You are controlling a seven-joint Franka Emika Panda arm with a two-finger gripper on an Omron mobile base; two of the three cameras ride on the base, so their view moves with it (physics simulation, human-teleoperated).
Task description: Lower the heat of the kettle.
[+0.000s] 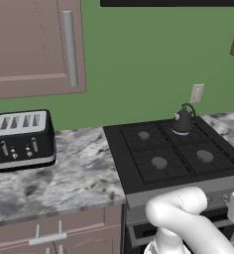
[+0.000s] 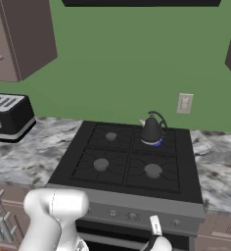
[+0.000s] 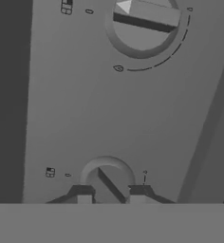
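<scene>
With the end effector (image 3: 110, 199) pinching a stove knob (image 3: 107, 178) while the kettle (image 1: 183, 120) sits over a flame, turning the knob down seems next.

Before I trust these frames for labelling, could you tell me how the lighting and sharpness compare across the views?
Left base view: even, flat light, kettle crisp. Right base view: same, blue ring under it clear. Hand view: grey and soft, knob close up, panel marks blurred.
</scene>
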